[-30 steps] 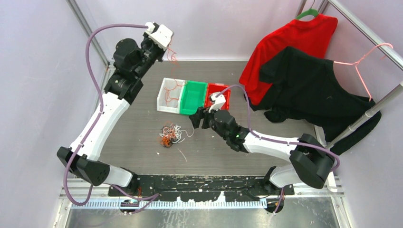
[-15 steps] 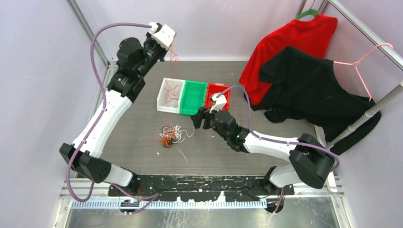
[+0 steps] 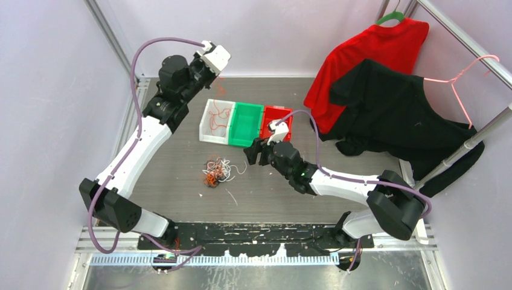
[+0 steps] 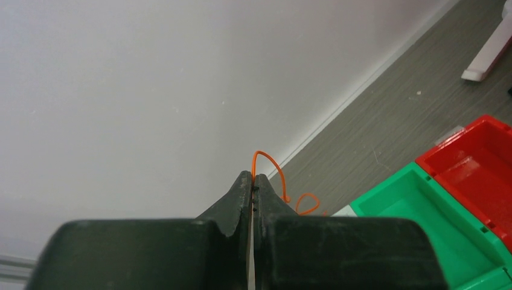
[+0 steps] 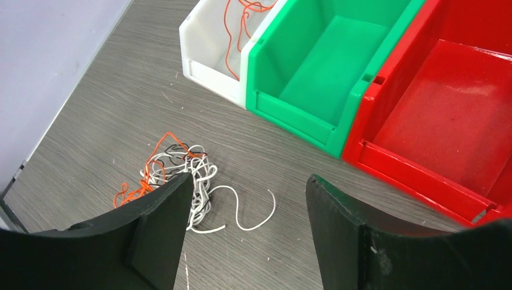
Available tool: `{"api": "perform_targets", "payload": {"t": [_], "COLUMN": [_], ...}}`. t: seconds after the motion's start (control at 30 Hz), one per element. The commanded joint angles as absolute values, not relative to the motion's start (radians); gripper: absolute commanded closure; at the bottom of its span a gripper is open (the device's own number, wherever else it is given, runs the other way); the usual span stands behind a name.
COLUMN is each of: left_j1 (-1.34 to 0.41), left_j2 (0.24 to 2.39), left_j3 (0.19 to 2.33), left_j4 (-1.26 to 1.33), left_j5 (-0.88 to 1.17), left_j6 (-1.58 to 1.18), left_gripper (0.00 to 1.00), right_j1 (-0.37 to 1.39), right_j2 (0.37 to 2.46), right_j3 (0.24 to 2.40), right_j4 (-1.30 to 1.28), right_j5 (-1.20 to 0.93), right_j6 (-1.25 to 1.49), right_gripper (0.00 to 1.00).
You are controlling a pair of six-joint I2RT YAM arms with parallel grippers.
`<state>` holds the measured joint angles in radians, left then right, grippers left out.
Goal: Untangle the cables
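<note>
The left tool [image 4: 252,181] is clenching an orange cable strand [image 4: 273,160], which is curling beyond its tips. The right tool [image 5: 249,184] is hanging released, and the cable clump [image 5: 172,164] is lying on the desk [image 5: 90,115] just ahead-left of it.

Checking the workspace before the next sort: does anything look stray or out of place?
A lone white strand lies on the table apart from the tangled clump, toward the near edge, so it looks dropped. An orange strand also dangles from the shut left gripper, its lower part already in the white bin.
</note>
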<state>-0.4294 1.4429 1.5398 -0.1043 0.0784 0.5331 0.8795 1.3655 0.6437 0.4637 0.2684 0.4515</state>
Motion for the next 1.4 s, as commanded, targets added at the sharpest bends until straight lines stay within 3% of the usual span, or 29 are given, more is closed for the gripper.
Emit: {"api": "perform_targets", "payload": {"t": [0.0,0.23,0.63,1.37], "left_j1": [-0.422,-0.38,-0.38,-0.374], "left_j2": [1.441,1.487,1.564,1.706], "left_j3": [1.522,1.56,1.576,1.376], "left_j4": [-0.086,-0.105,-0.458,-0.223], "left_j5": [0.074,0.057,0.068,0.037], "left_j6": [0.599,0.624,0.538,0.578], "left_gripper": [1.0,1.0,1.0,1.0], "right_j1": [0.874,0.874,0.868,0.835], "right_j2": [1.321,1.324,1.32,1.33], "right_j3": [0.641,0.637,0.644,0.632], "right_j4": [0.511,0.514,0.507,0.499], "right_j5": [0.287,0.288,0.292,0.276], "right_j6": [0.459,0.462,0.46,0.46], "right_gripper": [0.27,0.27,0.27,0.28]}}
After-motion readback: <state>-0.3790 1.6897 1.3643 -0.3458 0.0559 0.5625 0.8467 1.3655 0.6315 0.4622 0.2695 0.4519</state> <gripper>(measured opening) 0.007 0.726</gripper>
